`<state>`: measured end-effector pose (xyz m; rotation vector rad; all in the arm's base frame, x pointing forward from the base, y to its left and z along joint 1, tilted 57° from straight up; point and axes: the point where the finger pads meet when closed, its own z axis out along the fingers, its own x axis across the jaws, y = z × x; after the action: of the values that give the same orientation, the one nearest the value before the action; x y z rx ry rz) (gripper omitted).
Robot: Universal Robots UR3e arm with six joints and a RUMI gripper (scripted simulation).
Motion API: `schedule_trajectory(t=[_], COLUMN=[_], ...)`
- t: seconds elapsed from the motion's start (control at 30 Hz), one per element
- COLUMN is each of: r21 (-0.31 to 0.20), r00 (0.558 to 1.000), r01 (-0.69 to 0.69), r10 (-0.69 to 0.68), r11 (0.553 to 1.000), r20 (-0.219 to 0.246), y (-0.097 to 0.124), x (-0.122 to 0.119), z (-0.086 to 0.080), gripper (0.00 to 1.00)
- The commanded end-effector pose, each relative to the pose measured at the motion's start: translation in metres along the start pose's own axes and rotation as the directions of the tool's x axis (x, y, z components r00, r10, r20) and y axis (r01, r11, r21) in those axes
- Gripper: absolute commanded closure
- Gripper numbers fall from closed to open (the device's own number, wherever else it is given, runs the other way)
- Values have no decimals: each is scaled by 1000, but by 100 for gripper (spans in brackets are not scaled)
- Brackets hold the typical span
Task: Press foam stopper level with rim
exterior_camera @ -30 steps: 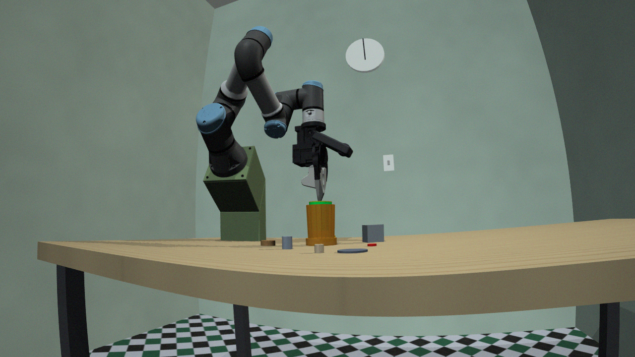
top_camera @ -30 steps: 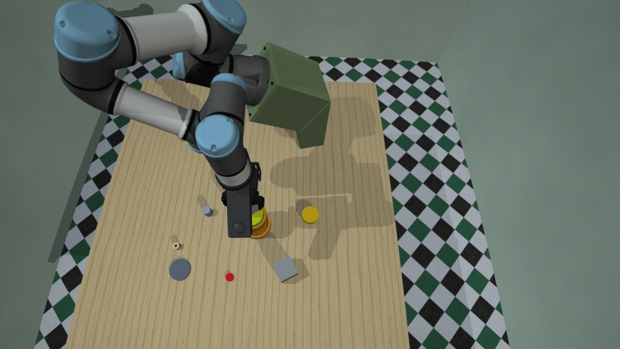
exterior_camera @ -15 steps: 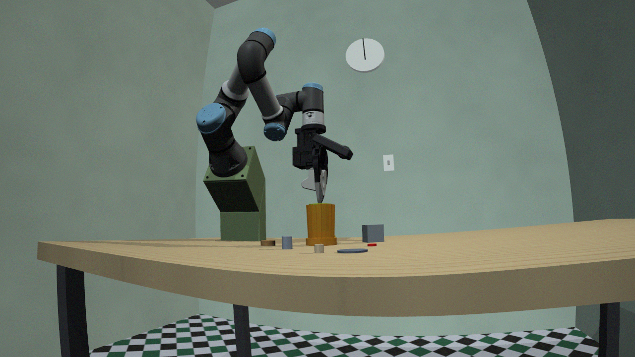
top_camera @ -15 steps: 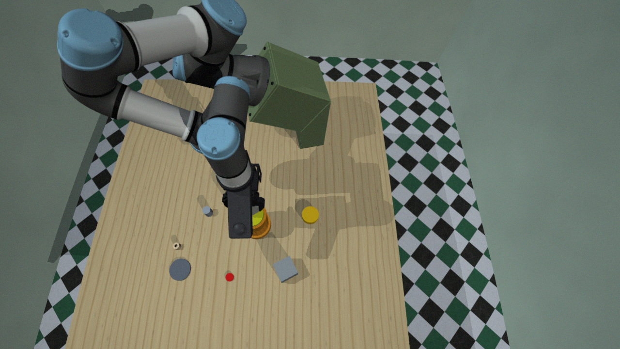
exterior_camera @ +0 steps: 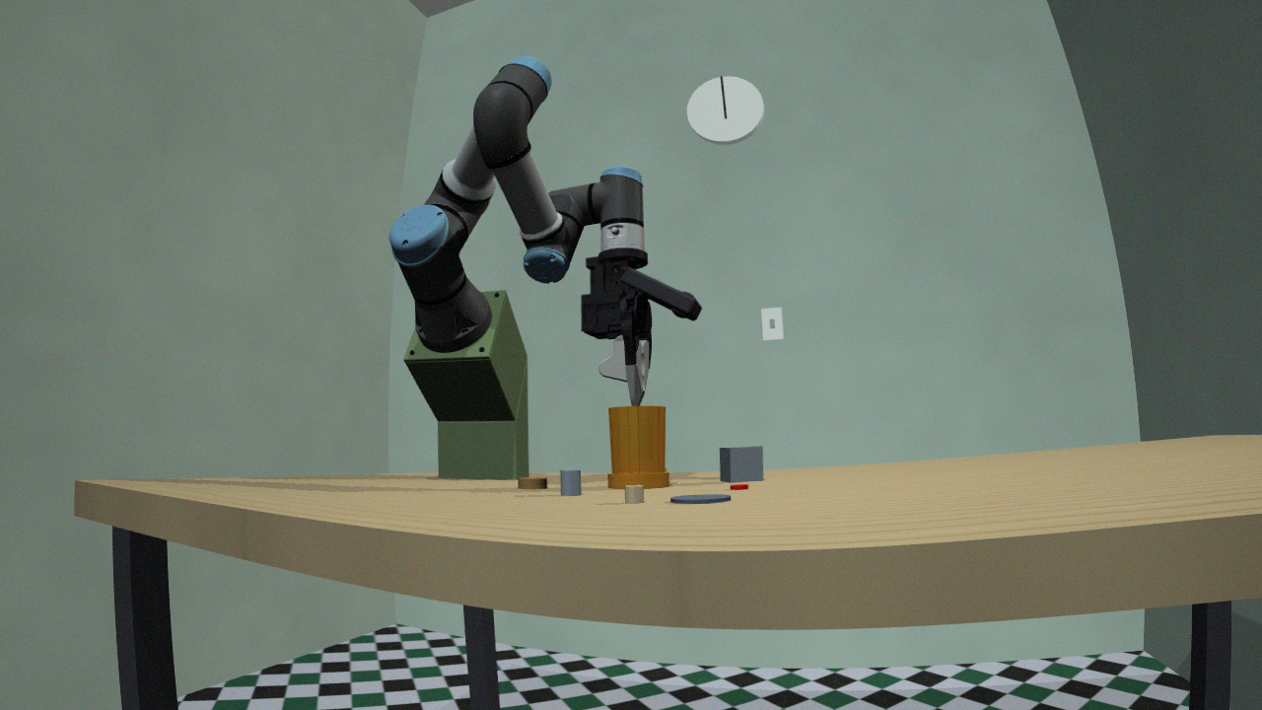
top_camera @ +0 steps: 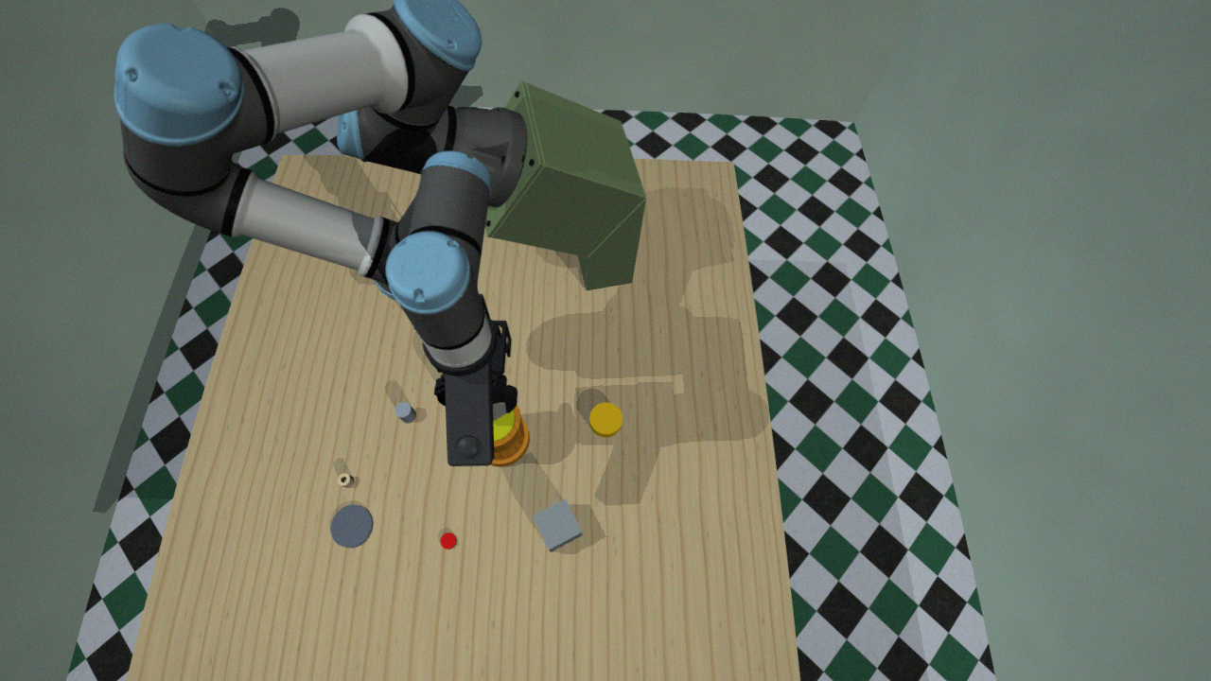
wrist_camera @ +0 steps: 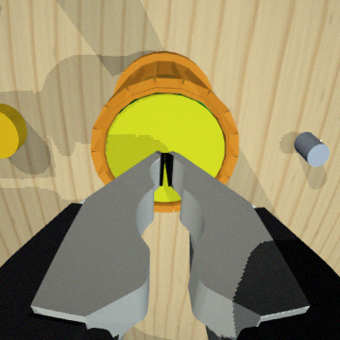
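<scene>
An orange ribbed jar [top_camera: 514,448] [exterior_camera: 637,441] [wrist_camera: 227,127] stands upright near the middle of the wooden table [top_camera: 279,592] [exterior_camera: 794,521]. A yellow foam stopper [top_camera: 505,426] [wrist_camera: 179,127] fills its mouth. In the side view no stopper shows above the rim. My gripper [exterior_camera: 637,398] [wrist_camera: 164,155] is shut and empty, pointing straight down. Its tips rest on the middle of the stopper, at rim height in the side view.
On the table lie a yellow disc [top_camera: 605,419] [wrist_camera: 7,137], a small grey cylinder [top_camera: 404,411] [exterior_camera: 570,481] [wrist_camera: 312,149], a tiny beige cylinder [top_camera: 344,479] [exterior_camera: 633,493], a flat grey disc [top_camera: 351,526] [exterior_camera: 699,498], a red dot [top_camera: 447,539] and a grey block [top_camera: 556,524] [exterior_camera: 739,463]. The green robot base [top_camera: 575,202] stands behind.
</scene>
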<state>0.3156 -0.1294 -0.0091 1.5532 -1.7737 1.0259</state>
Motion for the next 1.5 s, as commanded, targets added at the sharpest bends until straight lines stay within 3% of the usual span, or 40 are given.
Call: schedule_trajectory(t=[0.0, 1.47], r21=[1, 1], r00=[1000, 1000], r01=[0, 0], r10=[0, 0], r11=[1000, 1000], r20=[0, 0], y=[0, 0], x=[0, 0], z=[0, -4], gripper=[100, 100])
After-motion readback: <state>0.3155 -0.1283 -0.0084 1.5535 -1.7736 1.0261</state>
